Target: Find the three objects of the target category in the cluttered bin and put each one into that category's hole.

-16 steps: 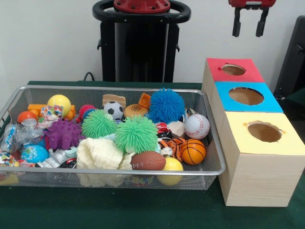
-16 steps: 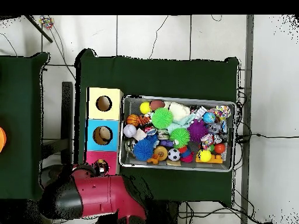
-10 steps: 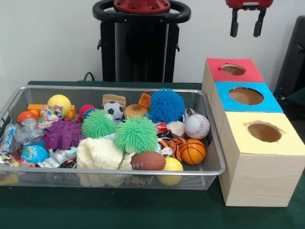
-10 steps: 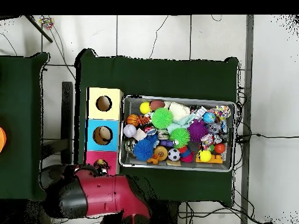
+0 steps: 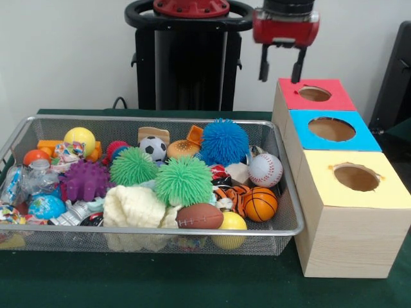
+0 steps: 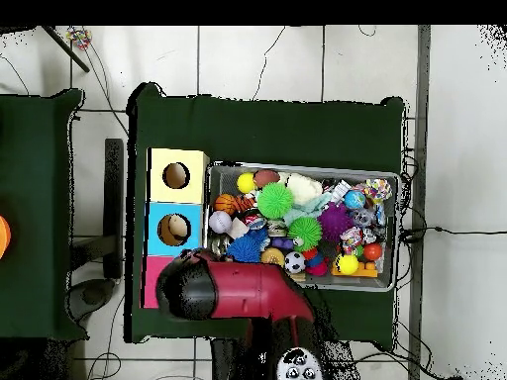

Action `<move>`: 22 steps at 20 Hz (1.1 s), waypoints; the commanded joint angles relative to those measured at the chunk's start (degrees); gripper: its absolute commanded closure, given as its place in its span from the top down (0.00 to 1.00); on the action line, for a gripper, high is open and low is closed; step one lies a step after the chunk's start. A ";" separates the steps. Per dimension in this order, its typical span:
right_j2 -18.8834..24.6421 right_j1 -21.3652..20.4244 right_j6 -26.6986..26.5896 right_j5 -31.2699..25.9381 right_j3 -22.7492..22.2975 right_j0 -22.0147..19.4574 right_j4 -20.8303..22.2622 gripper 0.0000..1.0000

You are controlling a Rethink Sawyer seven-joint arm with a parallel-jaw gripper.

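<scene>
Green cloth covers the table (image 5: 160,282), on which the wire-mesh bin (image 5: 148,231) of mixed toys stands just beside a pale wooden box with the red-surround hole (image 5: 314,94) at its far end. An orange, black-striped plush (image 5: 228,194) lies in the bin against the basketball (image 5: 260,204); the tan one cannot be picked out with confidence. Empty, the gripper (image 5: 280,69) hangs with fingers apart above the bin's far corner, beside the red hole.

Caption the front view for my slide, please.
Open gripper hangs empty beside the red hole, above the toy-filled bin.
</scene>
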State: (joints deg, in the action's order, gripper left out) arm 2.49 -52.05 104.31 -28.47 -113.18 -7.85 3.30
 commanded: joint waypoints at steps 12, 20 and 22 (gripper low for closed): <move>13.74 9.94 -6.63 2.28 11.13 -14.74 5.47 1.00; 16.80 10.79 -7.61 1.11 13.29 -18.45 7.73 1.00; 17.63 11.44 -8.16 0.93 14.22 -19.50 8.58 1.00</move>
State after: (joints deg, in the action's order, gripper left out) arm 12.97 -43.05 104.31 -26.75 -103.63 -24.62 8.20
